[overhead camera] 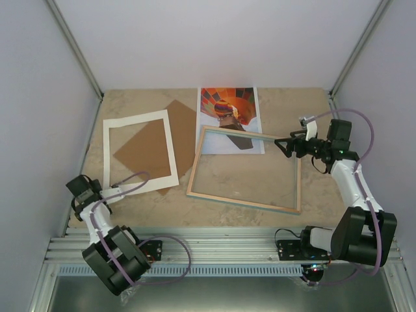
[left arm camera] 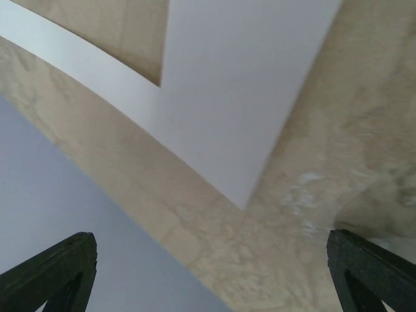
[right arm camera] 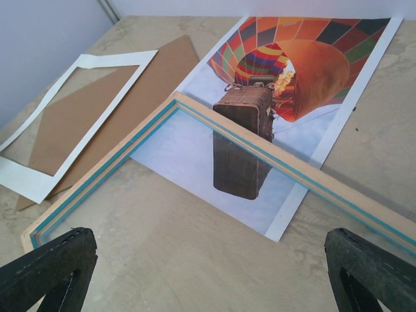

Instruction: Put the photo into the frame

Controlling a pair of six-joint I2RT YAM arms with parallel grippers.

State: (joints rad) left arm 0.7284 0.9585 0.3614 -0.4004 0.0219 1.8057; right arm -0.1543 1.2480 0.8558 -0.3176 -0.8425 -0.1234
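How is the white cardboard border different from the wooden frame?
The white border is flat white card; the frame is a raised rim of light wood with a turquoise stripe. The frame looks bigger than the border. The border lies over a brown board, while the frame's far edge lies over the balloon photo. Both are rectangles you can see through in the middle, lying on the table.

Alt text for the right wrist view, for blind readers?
The frame lies with one rail across the lower part of the photo. At left, a mat rests on a brown board; the right tool is open, in the foreground.
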